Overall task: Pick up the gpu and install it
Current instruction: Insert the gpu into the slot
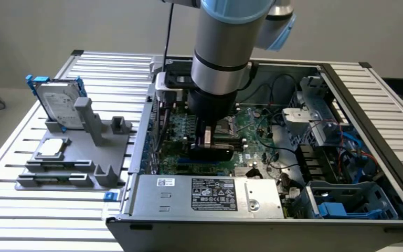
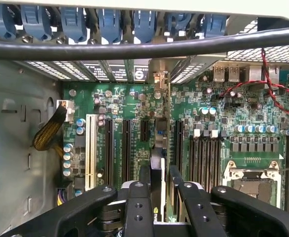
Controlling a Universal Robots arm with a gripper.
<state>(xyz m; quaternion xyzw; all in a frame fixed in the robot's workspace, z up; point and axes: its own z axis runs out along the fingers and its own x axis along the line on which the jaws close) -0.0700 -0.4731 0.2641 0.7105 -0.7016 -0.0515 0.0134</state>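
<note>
The gpu stands on edge inside the open computer case, its black shroud showing just below the arm's wrist. My gripper is shut on it from above. In the wrist view the gpu runs edge-on between my two black fingers, directly over a long expansion slot of the green motherboard. Its metal bracket end reaches the case's rear slot openings. I cannot tell whether the card is seated in the slot. My gripper hides its near end.
A grey fixture on the exterior view's left carries a silver hard drive with blue rails and a square processor chip. The power supply lies along the case's near side. A black cable crosses overhead; an empty CPU socket lies beside the memory slots.
</note>
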